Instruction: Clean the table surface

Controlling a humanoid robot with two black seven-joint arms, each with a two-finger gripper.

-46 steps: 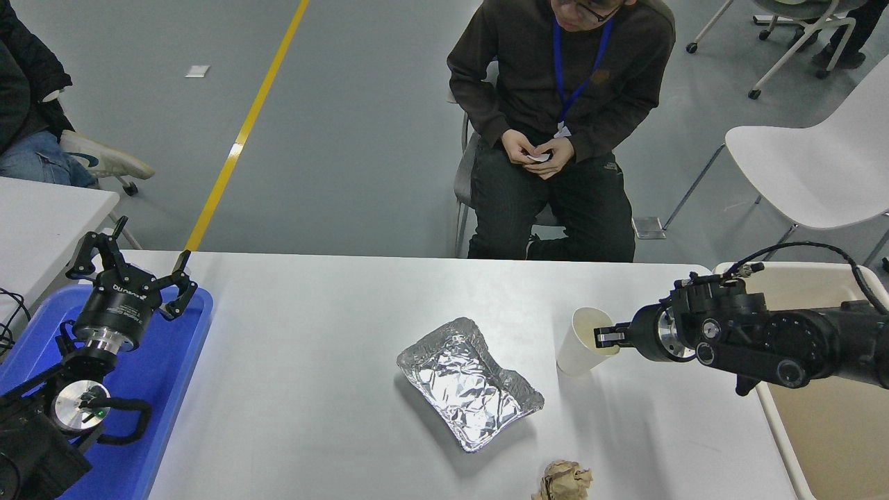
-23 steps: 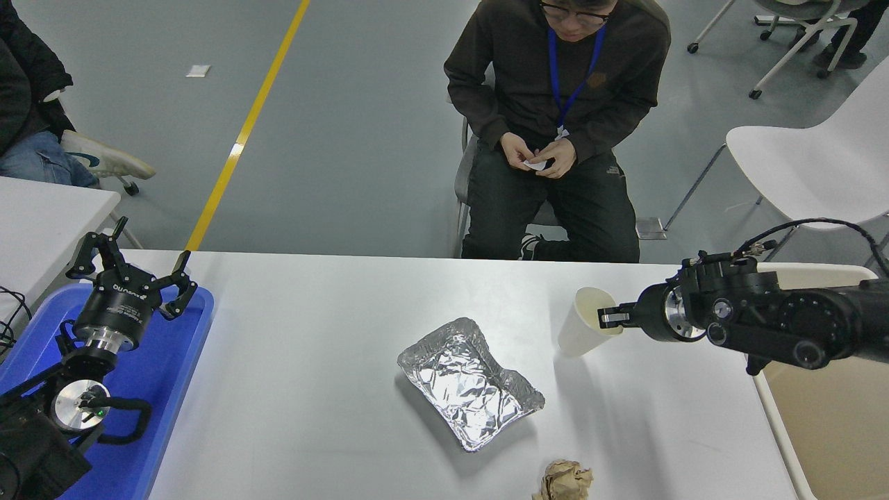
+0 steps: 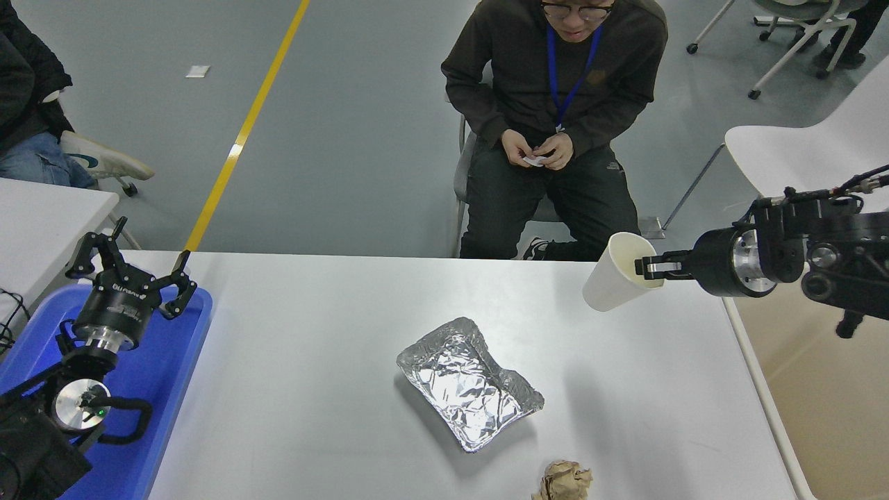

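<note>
We find the table surface (image 3: 312, 389) filling the lower middle of the head view, its long axis running left to right across the picture; its far edge lies in front of a seated person (image 3: 552, 104), and its near edge is cut off by the bottom of the frame.

The right gripper (image 3: 649, 267) comes in from the right edge, above the table's far right corner. Its fingers are closed on the rim of a white paper cup (image 3: 615, 281), one finger inside the mouth and one outside. The cup hangs clear of the table, tilted, with its mouth toward the gripper and its base pointing down and to the left.

A crumpled foil tray (image 3: 467, 382) lies near the middle of the table, its long axis running diagonally from far left to near right. A ball of brown paper (image 3: 564, 480) sits at the near edge, partly cut off by the frame bottom.

The left gripper (image 3: 132, 260) is parked at the lower left with its fingers spread wide and nothing between them, above a blue tray (image 3: 167, 375). The arm covers much of that tray.

A beige bin (image 3: 819, 410) stands just beside the table's right edge; only part of it shows. A second white table (image 3: 42, 215) at the left is seen only in part.
</note>
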